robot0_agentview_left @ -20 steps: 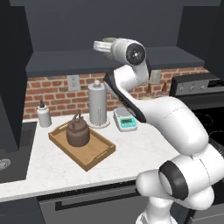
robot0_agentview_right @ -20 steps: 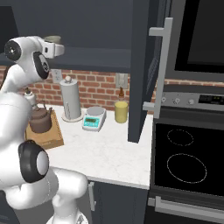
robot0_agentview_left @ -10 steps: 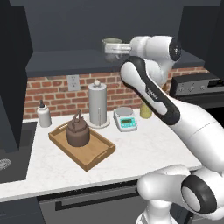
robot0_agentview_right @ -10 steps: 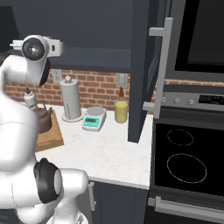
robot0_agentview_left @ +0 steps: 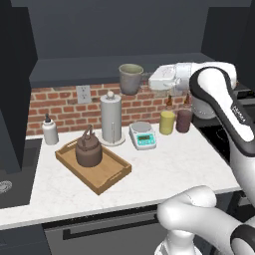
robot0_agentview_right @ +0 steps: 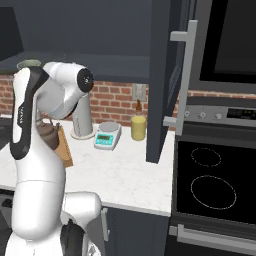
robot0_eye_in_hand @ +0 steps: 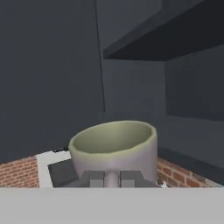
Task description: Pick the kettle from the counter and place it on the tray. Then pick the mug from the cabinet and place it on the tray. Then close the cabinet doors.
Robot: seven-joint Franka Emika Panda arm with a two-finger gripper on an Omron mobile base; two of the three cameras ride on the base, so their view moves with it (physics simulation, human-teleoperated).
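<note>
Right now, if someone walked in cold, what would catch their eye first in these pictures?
Probably the grey-green mug, held up in the air by the tool in front of the open cabinet, high above the counter. Next comes the dark-brown kettle sitting on the wooden tray at the counter's left. On the right, a tall dark cabinet door stands open beside the oven.
</note>
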